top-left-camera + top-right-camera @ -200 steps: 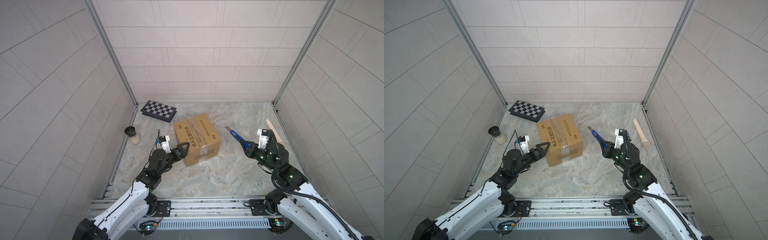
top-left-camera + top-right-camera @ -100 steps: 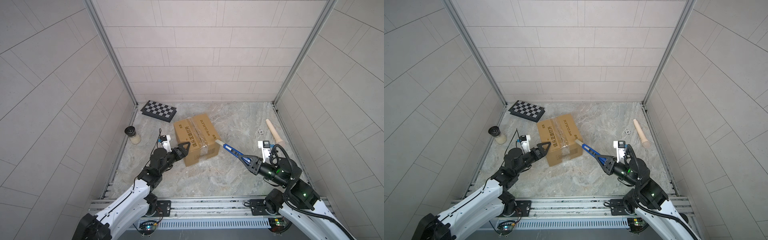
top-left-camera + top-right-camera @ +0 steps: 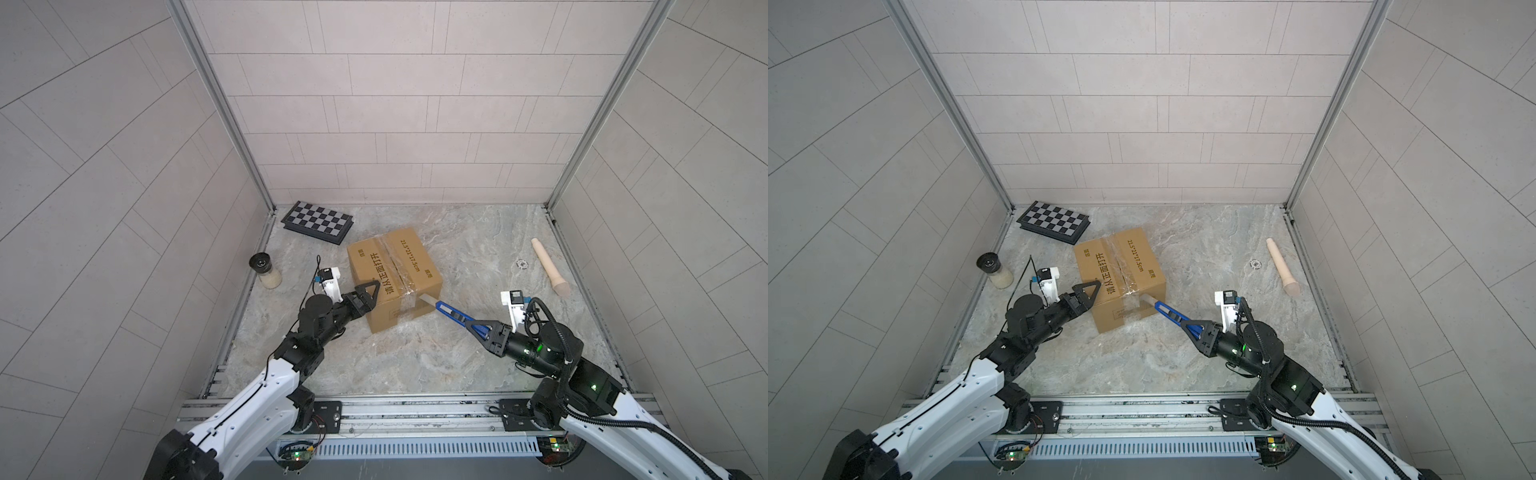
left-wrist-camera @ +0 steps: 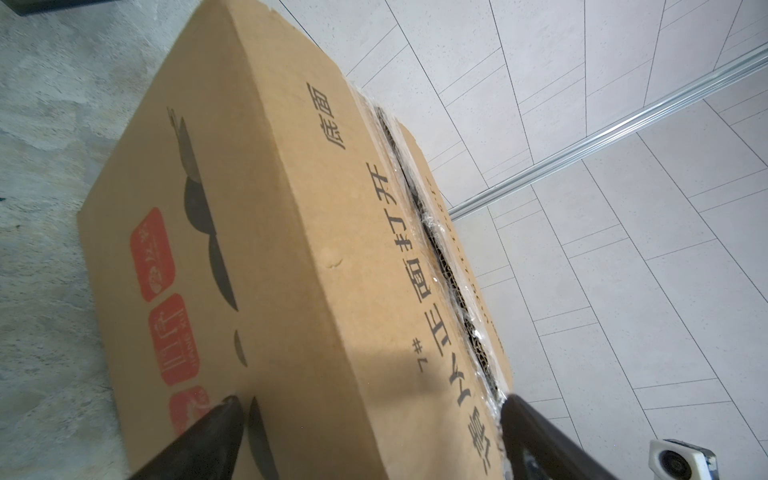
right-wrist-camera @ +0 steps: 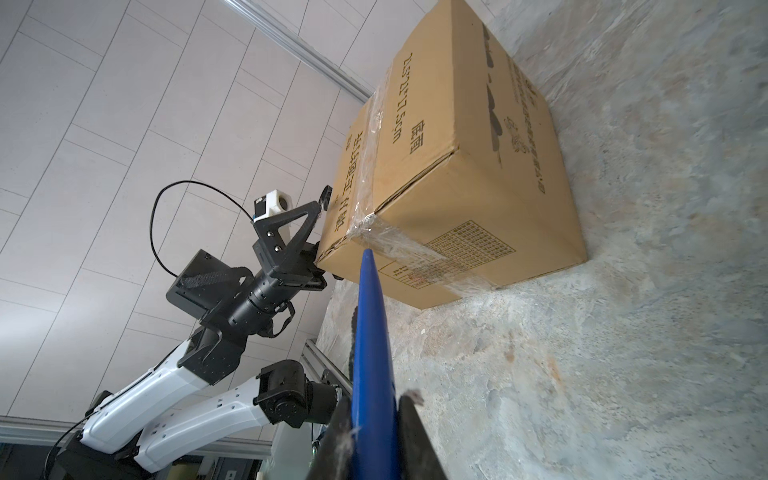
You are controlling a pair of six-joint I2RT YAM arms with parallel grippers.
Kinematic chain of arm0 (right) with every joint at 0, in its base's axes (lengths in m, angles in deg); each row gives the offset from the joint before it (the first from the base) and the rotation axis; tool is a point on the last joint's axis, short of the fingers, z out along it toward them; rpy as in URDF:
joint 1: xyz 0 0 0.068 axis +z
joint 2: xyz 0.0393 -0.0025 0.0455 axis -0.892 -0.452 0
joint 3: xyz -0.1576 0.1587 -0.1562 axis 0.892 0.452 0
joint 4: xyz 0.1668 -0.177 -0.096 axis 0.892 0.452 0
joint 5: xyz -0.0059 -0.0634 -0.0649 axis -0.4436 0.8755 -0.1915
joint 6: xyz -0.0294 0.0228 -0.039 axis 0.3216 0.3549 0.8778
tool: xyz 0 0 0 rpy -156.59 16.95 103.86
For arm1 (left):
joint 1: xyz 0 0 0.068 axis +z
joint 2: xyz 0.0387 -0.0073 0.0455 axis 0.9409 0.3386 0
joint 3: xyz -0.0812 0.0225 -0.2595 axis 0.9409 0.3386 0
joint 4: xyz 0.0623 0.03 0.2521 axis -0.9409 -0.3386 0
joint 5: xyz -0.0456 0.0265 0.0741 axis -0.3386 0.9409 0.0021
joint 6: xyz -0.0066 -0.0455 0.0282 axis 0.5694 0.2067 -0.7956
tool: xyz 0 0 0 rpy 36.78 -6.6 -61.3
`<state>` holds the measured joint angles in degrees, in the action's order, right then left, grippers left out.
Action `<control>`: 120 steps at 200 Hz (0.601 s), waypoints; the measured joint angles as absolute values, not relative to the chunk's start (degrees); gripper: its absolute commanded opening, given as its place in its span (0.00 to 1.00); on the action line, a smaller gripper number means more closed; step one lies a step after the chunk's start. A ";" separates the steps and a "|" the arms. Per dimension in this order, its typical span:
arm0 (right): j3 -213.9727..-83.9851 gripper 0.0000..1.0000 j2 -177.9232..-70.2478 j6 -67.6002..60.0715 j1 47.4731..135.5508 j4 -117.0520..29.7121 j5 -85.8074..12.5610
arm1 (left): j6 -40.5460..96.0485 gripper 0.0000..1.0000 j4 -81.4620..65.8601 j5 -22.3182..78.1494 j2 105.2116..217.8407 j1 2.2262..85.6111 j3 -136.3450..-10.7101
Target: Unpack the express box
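Slicing looks imminent: the right claw (image 3: 484, 331) is clamped narrow on the blue knife (image 3: 454, 316), blade at the tape (image 3: 410, 306) on the express box (image 3: 392, 270), centre of the counter (image 3: 415, 365). The left claw (image 3: 370, 300) gapes wide astride the box's near corner (not pinching), so a push could skid the box or gouge its contents.

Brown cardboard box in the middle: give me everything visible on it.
The brown corrugated cardboard box sits flat on the marble tabletop, askew, flaps shut. Its top seam and near face carry clear tape. There is black Chinese print on top and red stamps on one side. The open left claw straddles its near left corner. The blue utility knife in the right claw has its blade tip at the taped near face.
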<state>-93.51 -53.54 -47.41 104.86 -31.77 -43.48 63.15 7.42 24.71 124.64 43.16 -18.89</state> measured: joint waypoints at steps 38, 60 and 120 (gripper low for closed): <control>-91.58 0.00 -53.56 -48.48 104.86 -34.48 -41.77 | 63.15 1.00 7.44 24.71 124.11 43.16 -18.89; -91.04 0.00 -53.58 -49.00 104.86 -35.92 -41.07 | 63.18 1.00 7.44 24.71 123.94 43.14 -18.89; -90.60 0.00 -54.66 -50.20 104.86 -39.07 -40.24 | 63.18 1.00 7.46 24.69 123.94 43.12 -18.87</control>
<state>-90.60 -54.66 -50.20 104.86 -39.07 -40.24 63.18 7.46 24.69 123.94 43.12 -18.87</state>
